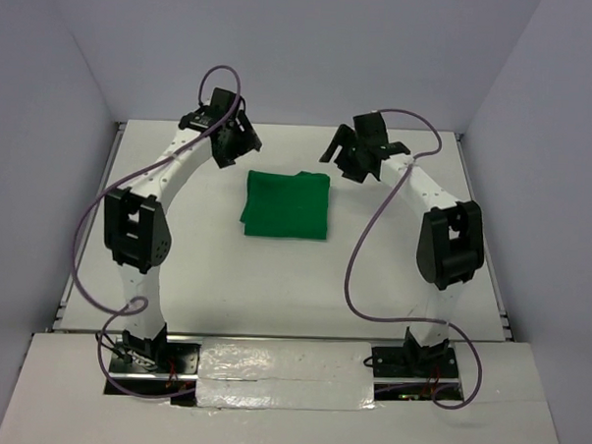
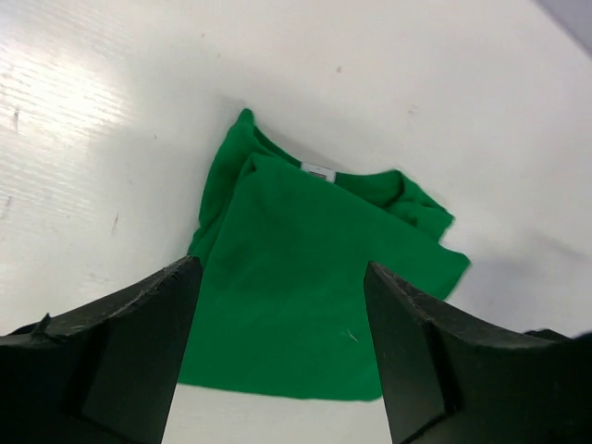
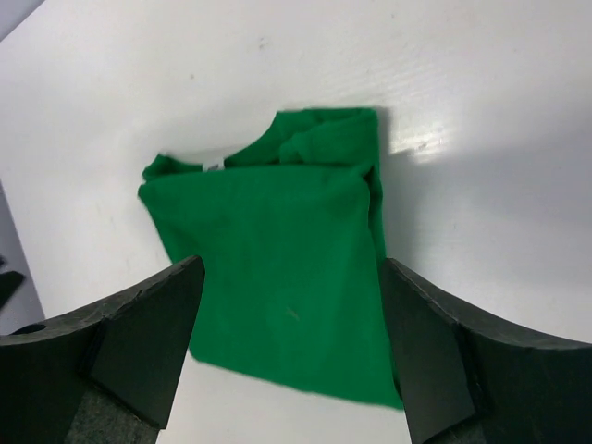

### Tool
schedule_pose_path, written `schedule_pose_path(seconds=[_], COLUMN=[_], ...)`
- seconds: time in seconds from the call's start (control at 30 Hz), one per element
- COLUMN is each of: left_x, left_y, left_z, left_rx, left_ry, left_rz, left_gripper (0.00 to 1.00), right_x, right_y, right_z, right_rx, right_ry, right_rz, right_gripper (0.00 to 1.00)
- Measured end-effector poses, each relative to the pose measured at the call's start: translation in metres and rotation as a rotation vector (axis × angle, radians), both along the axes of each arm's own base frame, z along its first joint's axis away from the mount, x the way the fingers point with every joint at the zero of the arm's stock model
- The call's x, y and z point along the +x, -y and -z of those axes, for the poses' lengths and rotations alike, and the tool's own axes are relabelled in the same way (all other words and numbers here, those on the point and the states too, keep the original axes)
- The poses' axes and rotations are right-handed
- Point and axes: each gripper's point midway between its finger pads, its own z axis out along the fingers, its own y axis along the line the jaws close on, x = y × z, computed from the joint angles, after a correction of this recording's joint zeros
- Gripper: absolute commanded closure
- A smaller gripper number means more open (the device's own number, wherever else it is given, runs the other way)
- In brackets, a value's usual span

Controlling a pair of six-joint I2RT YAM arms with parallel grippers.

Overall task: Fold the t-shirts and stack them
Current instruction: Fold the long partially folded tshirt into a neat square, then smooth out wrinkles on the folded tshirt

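Though folded into a square, the t-shirt point(image 1: 287, 204) lies alone, nothing stacked.
Spread and empty hang the left pincer point(image 1: 231, 141) and right pincer point(image 1: 348, 157); the shirt rests on the table point(image 1: 303, 281) between and below them; folding looks finished; no second shirt shows.

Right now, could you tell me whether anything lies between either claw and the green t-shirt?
Nothing visible does. The folded green t-shirt lies flat on the white table; the left claw and right claw hover open near its far corners, with only open space between.
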Motion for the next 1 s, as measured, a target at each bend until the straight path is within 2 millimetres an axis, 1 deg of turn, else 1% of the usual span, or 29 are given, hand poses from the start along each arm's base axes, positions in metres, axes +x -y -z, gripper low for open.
schedule_pose_path(seconds=[0.1,0.17,0.23,0.27,0.33,0.43,0.57,0.63,0.67,0.73,0.8,0.9,1.0], left_x=[-0.013,-0.021,-0.030,-0.034,-0.043,-0.051,-0.043,-0.036,-0.037,-0.039,-0.039,-0.039,-0.040], left_y=[0.000,0.006,0.012,0.016,0.022,0.025,0.029,0.032,0.031,0.031,0.030,0.030,0.030], left_z=[-0.042,-0.063,-0.075,-0.077,-0.074,-0.058,-0.043,-0.036,-0.033,-0.028,-0.028,-0.028,-0.027], left_rx=[0.012,0.014,0.022,0.026,0.042,0.067,0.084,0.086,0.089,0.094,0.095,0.095,0.096], left_ry=[0.098,0.154,0.193,0.203,0.212,0.186,0.145,0.137,0.128,0.115,0.114,0.113,0.110], left_rz=[0.016,0.033,0.060,0.072,0.101,0.133,0.138,0.138,0.138,0.139,0.140,0.140,0.141], left_gripper=[0.16,0.16,0.16,0.16,0.16,0.17,0.18,0.18,0.18,0.17,0.17,0.18,0.18], right_x=[-0.014,-0.019,-0.022,-0.023,-0.025,-0.033,-0.036,-0.029,-0.024,-0.014,-0.006,0.006,0.012], right_y=[0.002,0.003,0.002,0.002,-0.001,-0.008,-0.019,-0.025,-0.027,-0.032,-0.035,-0.040,-0.044], right_z=[-0.014,-0.022,-0.027,-0.028,-0.026,-0.018,-0.006,0.001,0.006,0.020,0.037,0.067,0.096], right_rx=[0.008,0.005,-0.003,-0.012,-0.034,-0.071,-0.084,-0.082,-0.083,-0.087,-0.093,-0.102,-0.110], right_ry=[0.023,0.044,0.059,0.065,0.070,0.061,0.026,0.012,0.003,-0.021,-0.050,-0.108,-0.165], right_rz=[-0.015,-0.022,-0.032,-0.038,-0.055,-0.088,-0.120,-0.130,-0.132,-0.131,-0.129,-0.121,-0.118], right_gripper=[0.16,0.16,0.16,0.16,0.17,0.19,0.18,0.18,0.18,0.18,0.18,0.18,0.18])
